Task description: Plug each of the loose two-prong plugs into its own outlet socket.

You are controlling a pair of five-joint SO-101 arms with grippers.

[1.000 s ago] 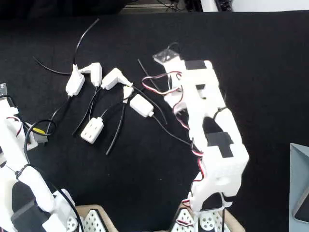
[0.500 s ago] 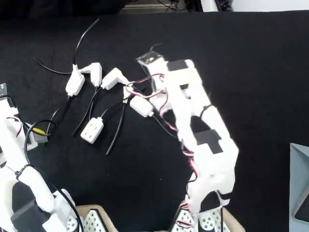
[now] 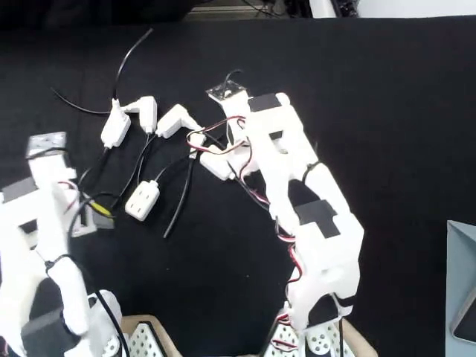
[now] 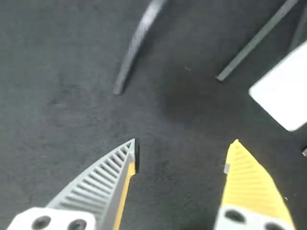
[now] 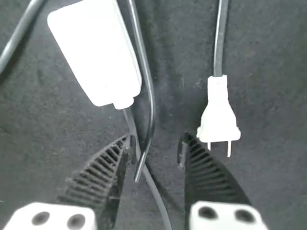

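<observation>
Several white plugs and socket blocks on black cords lie in a cluster at the table's far left. A small two-prong plug [image 3: 197, 141] [image 5: 219, 120] lies loose beside a white block [image 3: 214, 163] [image 5: 96, 57]. My right gripper [image 5: 156, 143] hangs open just over them, a black cord [image 5: 146, 120] running between its fingers and the plug's prongs by one fingertip. A white outlet socket [image 3: 141, 199] lies further left. My left gripper [image 3: 95, 216] [image 4: 184, 146] is open above bare cloth a short way left of that socket, whose corner [image 4: 283, 93] shows in its wrist view.
Three more white plug bodies [image 3: 115, 125], [image 3: 147, 113], [image 3: 175, 119] lie in a row at the back of the cluster. Loose black cord ends [image 4: 139, 43] cross the black cloth. A grey box [image 3: 462, 282] stands at the right edge.
The right arm has swung left over the small plug and white block. The left arm has moved down and right, bringing its gripper near the outlet socket.
</observation>
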